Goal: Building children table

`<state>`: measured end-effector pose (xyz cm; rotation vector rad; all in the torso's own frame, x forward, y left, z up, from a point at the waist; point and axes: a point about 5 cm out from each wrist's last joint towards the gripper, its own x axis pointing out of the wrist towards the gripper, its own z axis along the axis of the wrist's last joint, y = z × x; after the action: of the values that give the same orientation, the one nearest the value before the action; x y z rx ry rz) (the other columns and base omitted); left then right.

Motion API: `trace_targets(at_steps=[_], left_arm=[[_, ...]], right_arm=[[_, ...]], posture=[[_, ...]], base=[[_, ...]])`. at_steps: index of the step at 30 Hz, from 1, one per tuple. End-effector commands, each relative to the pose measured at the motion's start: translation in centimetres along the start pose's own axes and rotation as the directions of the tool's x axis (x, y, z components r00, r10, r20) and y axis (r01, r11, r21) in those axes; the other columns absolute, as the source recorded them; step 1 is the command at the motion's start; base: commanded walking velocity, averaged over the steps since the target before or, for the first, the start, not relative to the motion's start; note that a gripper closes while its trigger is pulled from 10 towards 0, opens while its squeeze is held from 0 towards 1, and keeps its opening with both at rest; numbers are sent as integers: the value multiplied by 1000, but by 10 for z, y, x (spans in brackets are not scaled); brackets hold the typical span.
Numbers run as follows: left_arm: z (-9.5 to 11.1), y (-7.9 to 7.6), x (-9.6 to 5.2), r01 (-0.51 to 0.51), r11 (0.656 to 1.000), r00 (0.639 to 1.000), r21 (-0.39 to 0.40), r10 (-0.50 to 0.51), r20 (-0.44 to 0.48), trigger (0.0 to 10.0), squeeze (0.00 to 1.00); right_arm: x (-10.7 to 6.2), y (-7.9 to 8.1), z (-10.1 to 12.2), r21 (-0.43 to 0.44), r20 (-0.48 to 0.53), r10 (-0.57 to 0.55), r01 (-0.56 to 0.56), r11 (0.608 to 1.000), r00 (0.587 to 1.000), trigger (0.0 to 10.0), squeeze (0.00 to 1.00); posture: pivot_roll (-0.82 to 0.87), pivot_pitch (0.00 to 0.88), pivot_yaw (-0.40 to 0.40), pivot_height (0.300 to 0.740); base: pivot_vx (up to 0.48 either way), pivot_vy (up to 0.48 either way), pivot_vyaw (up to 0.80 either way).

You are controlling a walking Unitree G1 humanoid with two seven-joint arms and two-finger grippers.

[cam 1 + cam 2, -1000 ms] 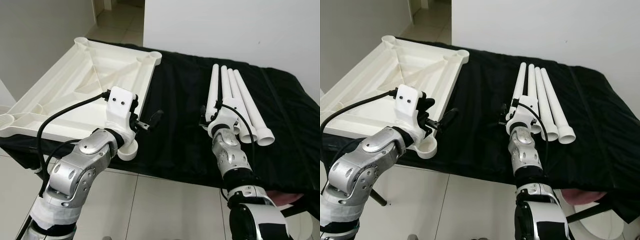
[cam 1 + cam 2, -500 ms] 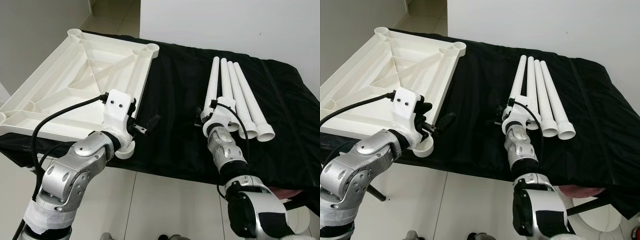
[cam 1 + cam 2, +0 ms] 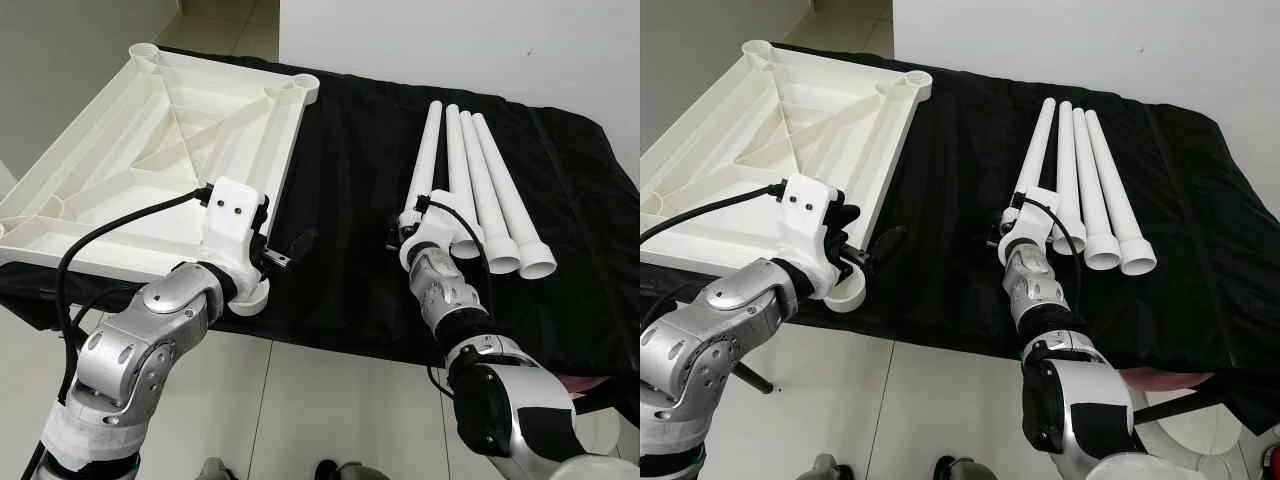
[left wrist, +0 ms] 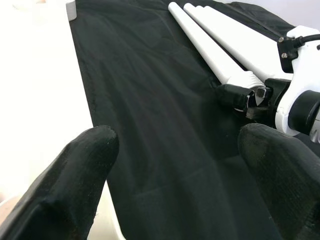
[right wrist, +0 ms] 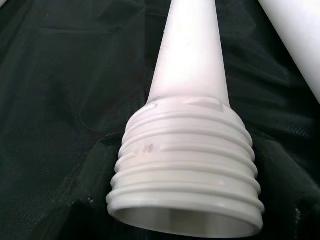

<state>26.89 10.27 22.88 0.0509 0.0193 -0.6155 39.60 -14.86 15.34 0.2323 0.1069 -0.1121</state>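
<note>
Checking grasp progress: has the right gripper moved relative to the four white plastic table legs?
Yes. The right gripper has moved down at the leftmost white leg.

We can read no words, numbers, brands or signs anywhere in these views; the white plastic parts, the black cloth and the robot's arms all appear unmarked, with no label we can make out.
</note>
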Motion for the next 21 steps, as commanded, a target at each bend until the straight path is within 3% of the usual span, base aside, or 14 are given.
trace_targets(at_steps=[1, 8, 12, 13, 14, 15, 18, 21], left_arm=[[0, -2, 0, 1, 1000, 1000, 4, -1, -2, 10000, 0], [1, -1, 4, 0, 1000, 1000, 6, 0, 9, 10000, 0], [2, 1, 7, 4, 1000, 1000, -15, -3, 30, 10000, 0], [2, 1, 7, 5, 1000, 999, -18, -5, 34, 10000, 0], [2, 2, 8, 13, 998, 999, -57, -11, 42, 10000, 0], [3, 4, 9, 20, 995, 999, -102, -14, 52, 10000, 1000], [4, 8, 11, 43, 974, 996, -220, -24, 88, 10000, 1000], [4, 8, 12, 45, 972, 995, -231, -24, 94, 10000, 1000]], right_arm=[[1, -4, 0, 18, -6, -11, 11, 1000, 1000, 0, 0], [-2, -12, -3, 6, 16, -9, 9, 1000, 1000, 0, 0], [-9, -12, 1, -36, 129, 69, -65, 997, 989, 0, 0], [-10, -12, 1, -41, 145, 85, -80, 996, 986, 9804, 0], [-13, -12, 2, -23, 168, 104, -102, 995, 980, 10000, 0], [-17, -12, 3, -23, 197, 118, -116, 993, 973, 10000, 0], [-27, -13, 8, -40, 283, 163, -158, 987, 945, 10000, 0], [-29, -13, 9, -38, 295, 174, -170, 985, 939, 10000, 0]], posture=[[91, 165, -72, 740], [79, 152, -74, 740], [71, 134, -78, 740], [71, 134, -78, 740], [68, 114, -82, 740], [61, 116, -82, 740], [52, 95, -80, 740], [52, 95, -80, 740]], base=[[0, 0, 0], [0, 0, 0], [0, 0, 0], [0, 0, 0], [0, 0, 0], [0, 0, 0], [0, 0, 0], [0, 0, 0]])
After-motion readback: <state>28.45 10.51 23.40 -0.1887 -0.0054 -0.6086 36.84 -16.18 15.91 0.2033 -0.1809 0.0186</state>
